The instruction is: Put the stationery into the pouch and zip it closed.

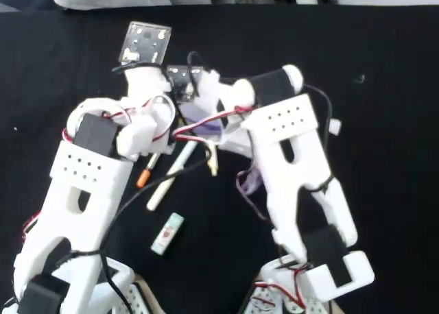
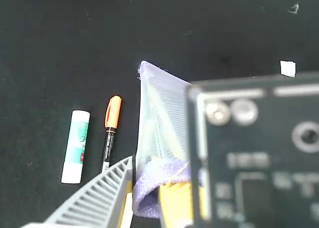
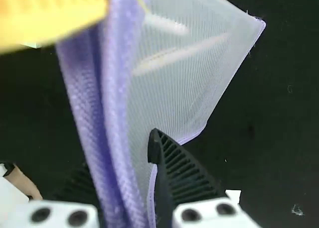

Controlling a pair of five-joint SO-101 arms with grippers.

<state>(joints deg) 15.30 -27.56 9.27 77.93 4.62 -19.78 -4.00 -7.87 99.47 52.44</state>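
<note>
I have the pouch up off the black table, hanging between my two arms. It is a flat bag with walls of fine translucent mesh, ribbed in thin lines, edged with a woven purple zipper band. One sharp corner points away from the left wrist camera.

My left gripper has a grey ribbed plastic finger on one side of the purple band and a yellow finger on the other, and the two look pinched on that band. My right gripper sits at the same edge. Its black ridged finger lies flat against the mesh wall, its second jaw is dark on the far side of the band, and the pair looks clamped on the fabric. The right arm's dark grey circuit board stands close in front of the left wrist camera.

On the table lie three items. The glue stick is a stubby white cylinder with a green label. Just beside it, and parallel, is a marker with a rounded orange cap and a black barrel. A long slim white pen lies at a slant between the arms. From the right wrist, pale stick shapes show through the mesh, and I cannot tell whether they are inside the bag or behind it.
</note>
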